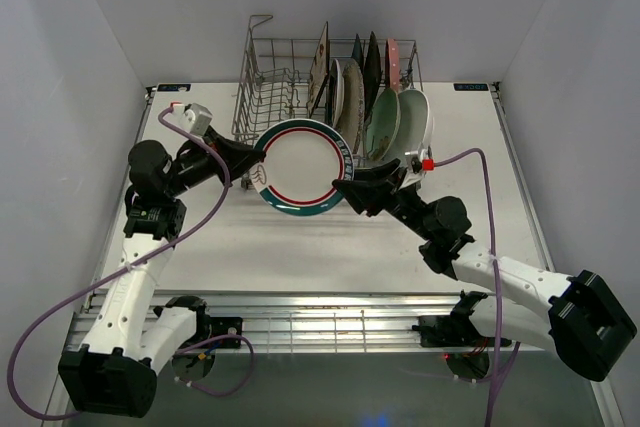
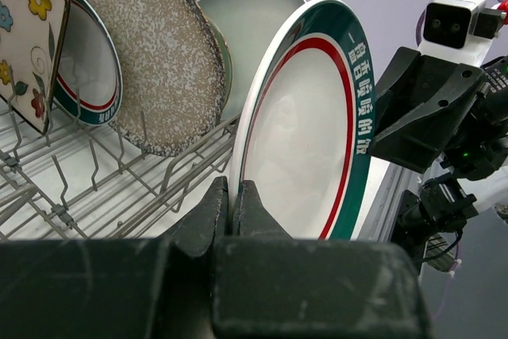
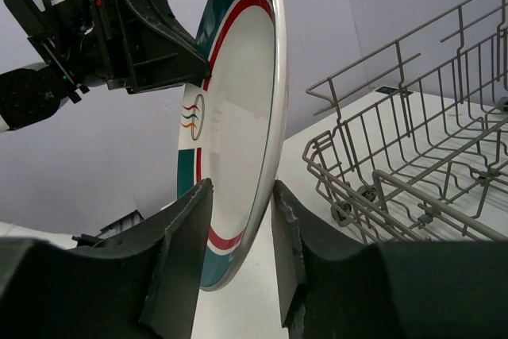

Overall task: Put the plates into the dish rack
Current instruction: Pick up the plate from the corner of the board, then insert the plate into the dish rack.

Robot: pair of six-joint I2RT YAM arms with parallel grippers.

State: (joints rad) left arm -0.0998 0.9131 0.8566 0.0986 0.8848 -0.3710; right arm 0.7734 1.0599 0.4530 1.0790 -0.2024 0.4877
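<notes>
A white plate with a green-and-red rim (image 1: 300, 167) (image 2: 309, 140) (image 3: 238, 117) hangs on edge just in front of the dish rack (image 1: 270, 77) (image 3: 413, 148), between both arms. My left gripper (image 1: 258, 159) (image 2: 234, 188) is shut on its left rim. My right gripper (image 1: 345, 185) (image 3: 242, 188) has its jaws partly open on either side of the right rim. Several plates stand in the rack's right half: a speckled grey one (image 2: 151, 61), a second rimmed one (image 2: 87, 69), a cream flowered square (image 2: 28, 37) and a mint one (image 1: 385, 122).
The rack's left half (image 2: 103, 188) shows bare tines, and a tall looped handle (image 1: 260, 22) rises at its back left corner. White walls close in on both sides. The table's metal rail (image 1: 330, 317) runs along the near edge by the arm bases.
</notes>
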